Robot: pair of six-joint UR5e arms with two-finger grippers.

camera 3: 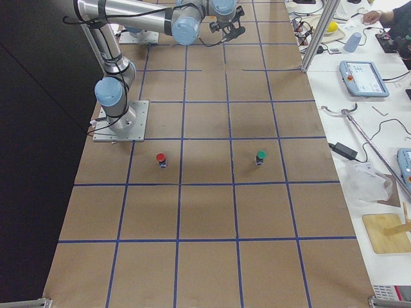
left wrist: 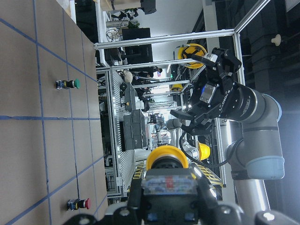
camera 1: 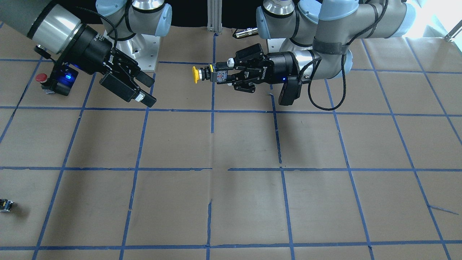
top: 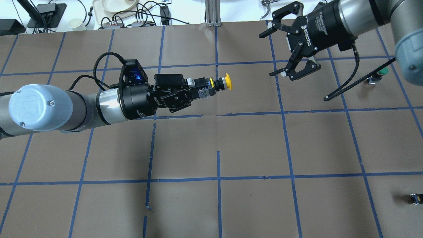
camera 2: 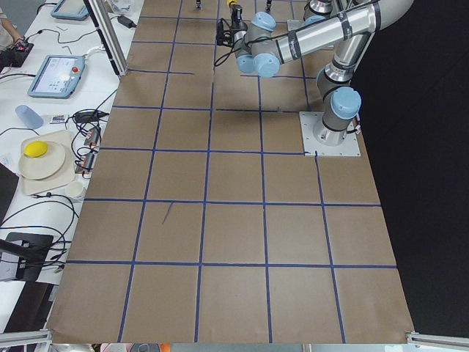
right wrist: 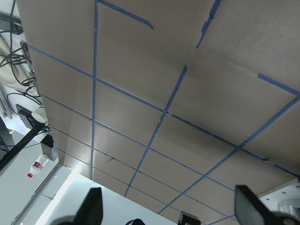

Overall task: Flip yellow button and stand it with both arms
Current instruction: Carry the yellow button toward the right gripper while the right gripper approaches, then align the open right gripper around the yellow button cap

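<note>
The pickup looks done. The small yellow button [top: 218, 84], a round yellow plastic mushroom cap on a short black-and-grey boxy body, is off the brown paper-covered desk [top: 251, 148] with its blue tape grid. It is clamped in the black left fingers [top: 197, 82] of the silver metal left arm. These fingers are closed down on the boxy body, one on each side. The button lies on its side, sticking straight out past the fingertips with the cap at the far end, pointing away from the left wrist.

The black right fingers [top: 292, 70] of the other silver arm are spread wide and hold nothing. They sit well apart from the cap, beyond it and off to one side of the line it points along (the left wrist view shows them raised, facing back toward the button).

By my reading, the rest of the task is not yet done: the right fingers must close on the button, the left must let go, and the button must be turned over and stood on the desk.
</note>
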